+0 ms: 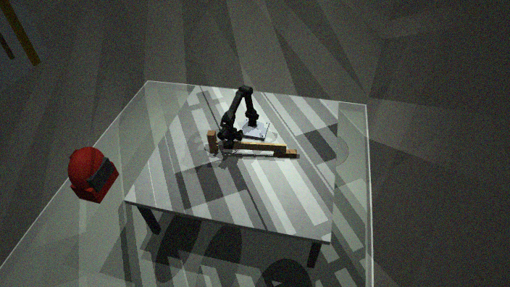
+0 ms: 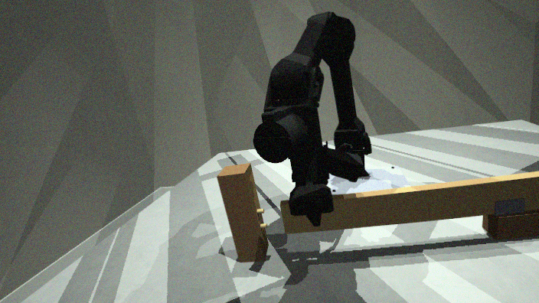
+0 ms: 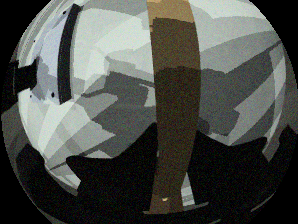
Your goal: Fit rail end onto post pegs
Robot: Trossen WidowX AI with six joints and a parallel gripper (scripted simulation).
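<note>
The wooden rail (image 1: 258, 146) (image 2: 402, 204) (image 3: 177, 100) is raised off the table at its near end and looks close to level. Its far end sits at the bracket (image 2: 510, 206) on the low footboard block (image 1: 293, 154) (image 2: 513, 226). My gripper (image 1: 229, 144) (image 2: 315, 218) (image 3: 166, 126) is shut on the rail close to its near end. The short post (image 1: 212, 142) (image 2: 239, 218) stands upright beyond that end. Two pegs, the upper peg (image 2: 260, 210) and the lower peg (image 2: 263, 226), stick out towards the rail at about its end's height. A gap separates them from the rail. The holes are hidden.
The arm's pale base plate (image 1: 256, 131) (image 2: 367, 184) lies behind the rail. A red helmet-like object (image 1: 87, 170) shows at the left in the top view. Striped light and shadows cross the table (image 1: 232, 210).
</note>
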